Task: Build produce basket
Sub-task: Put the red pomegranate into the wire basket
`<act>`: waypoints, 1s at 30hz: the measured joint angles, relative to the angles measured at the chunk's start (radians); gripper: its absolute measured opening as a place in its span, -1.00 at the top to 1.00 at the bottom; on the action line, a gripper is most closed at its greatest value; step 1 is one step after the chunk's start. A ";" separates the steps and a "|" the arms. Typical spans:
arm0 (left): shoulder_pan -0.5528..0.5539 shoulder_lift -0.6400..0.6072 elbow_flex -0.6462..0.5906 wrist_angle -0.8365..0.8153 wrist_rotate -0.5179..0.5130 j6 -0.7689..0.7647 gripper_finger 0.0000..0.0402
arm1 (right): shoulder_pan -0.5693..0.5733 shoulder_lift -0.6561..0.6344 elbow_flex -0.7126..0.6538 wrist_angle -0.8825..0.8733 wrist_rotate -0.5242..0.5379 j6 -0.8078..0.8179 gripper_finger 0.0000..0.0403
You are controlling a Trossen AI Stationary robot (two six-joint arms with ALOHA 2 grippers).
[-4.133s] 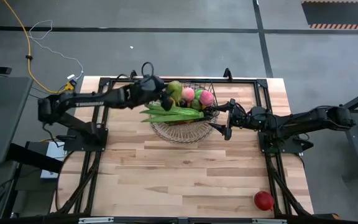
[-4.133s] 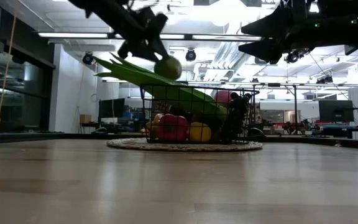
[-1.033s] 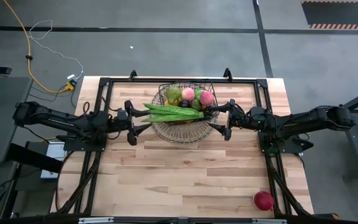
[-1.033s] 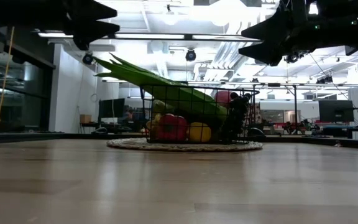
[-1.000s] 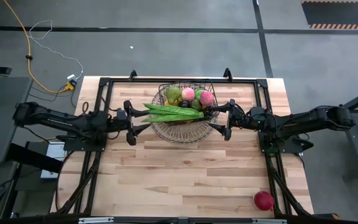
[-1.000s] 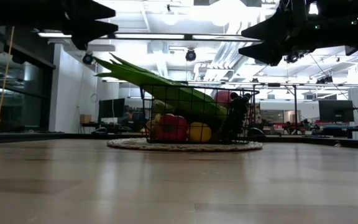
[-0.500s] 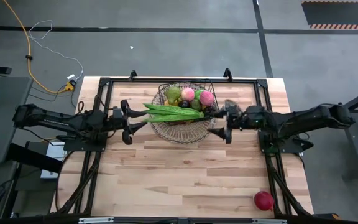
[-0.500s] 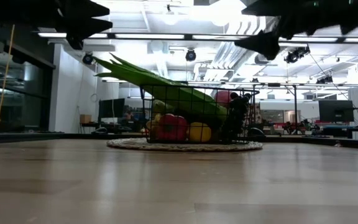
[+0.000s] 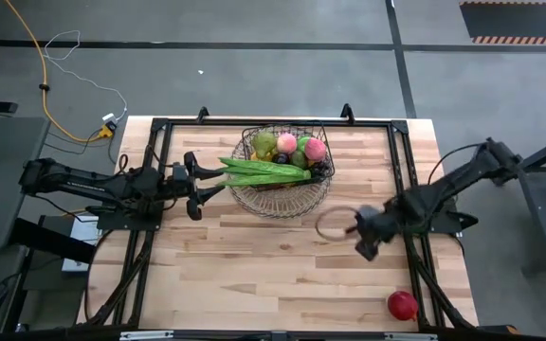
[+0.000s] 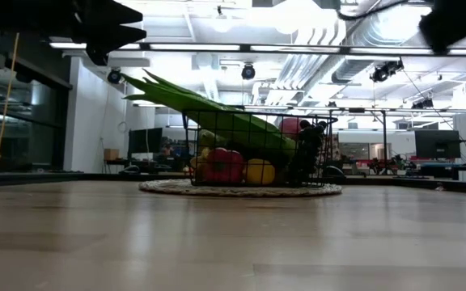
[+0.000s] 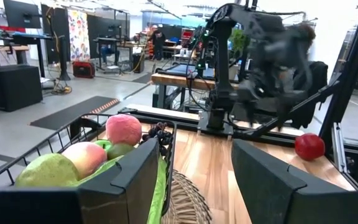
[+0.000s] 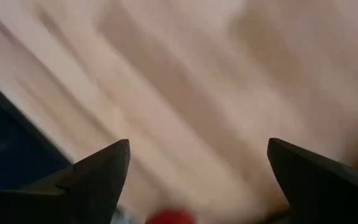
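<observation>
The wire basket [image 9: 282,194] stands on its round base at the table's far middle. In it lie long green pods [image 9: 263,170], whose tips stick out over the left rim, a pear [image 9: 265,144], pink pieces [image 9: 315,149] and dark grapes [image 11: 160,132]. A red apple [image 9: 402,305] lies on the table at the near right. My left gripper [image 9: 200,182] is open and empty, left of the basket. My right gripper [image 9: 361,237] is open and empty above the table, between the basket and the red apple [image 12: 169,218].
A black metal frame [image 9: 159,123] runs along the table's far, left and right sides. Bare wood lies in front of the basket [image 10: 257,153] to the near edge. The red apple also shows in the left wrist view [image 11: 309,146], beyond my right arm [image 11: 272,56].
My right gripper has left the basket's right side and swung fast toward the table's near edge and the red apple, tipping down to face the tabletop; it has stayed open. The basket has not moved, but the pear, which my left gripper held above it, now lies in it.
</observation>
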 joint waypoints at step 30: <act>0.001 0.000 0.000 -0.007 -0.004 0.003 0.05 | 0.372 0.571 0.167 0.009 -0.540 0.462 -0.83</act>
